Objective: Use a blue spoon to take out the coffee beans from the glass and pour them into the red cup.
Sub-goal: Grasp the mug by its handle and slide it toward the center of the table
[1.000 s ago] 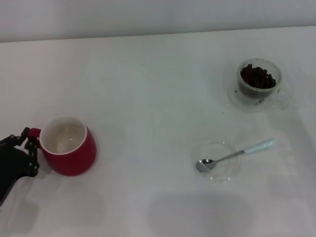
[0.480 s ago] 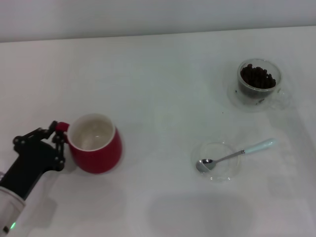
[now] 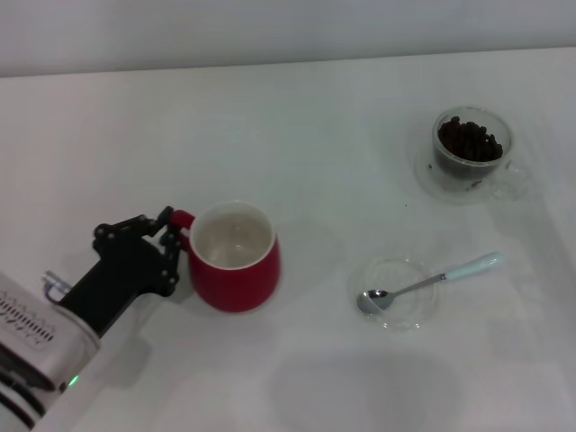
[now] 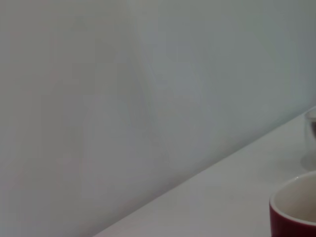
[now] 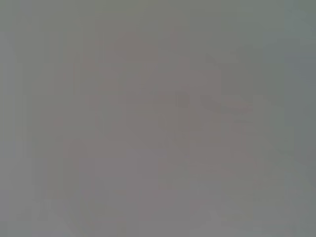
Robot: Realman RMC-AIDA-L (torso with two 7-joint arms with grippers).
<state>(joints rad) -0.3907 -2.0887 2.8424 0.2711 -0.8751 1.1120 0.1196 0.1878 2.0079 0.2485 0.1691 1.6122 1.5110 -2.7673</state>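
Left claw (image 3: 169, 241) clamped on glossy, squat red cup's (image 3: 232, 258) small loop handle.

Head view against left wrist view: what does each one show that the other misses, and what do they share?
Only the head view shows the left gripper shut on the handle of the red cup, the blue spoon lying with its bowl in a shallow glass dish, and the coffee beans heaped in the glass.

The left wrist view shows more of the wall rising behind the table; the clear sliver at its edge cannot be identified.

Both show the red cup's rim and white inside, and the white table. The right gripper appears in neither.
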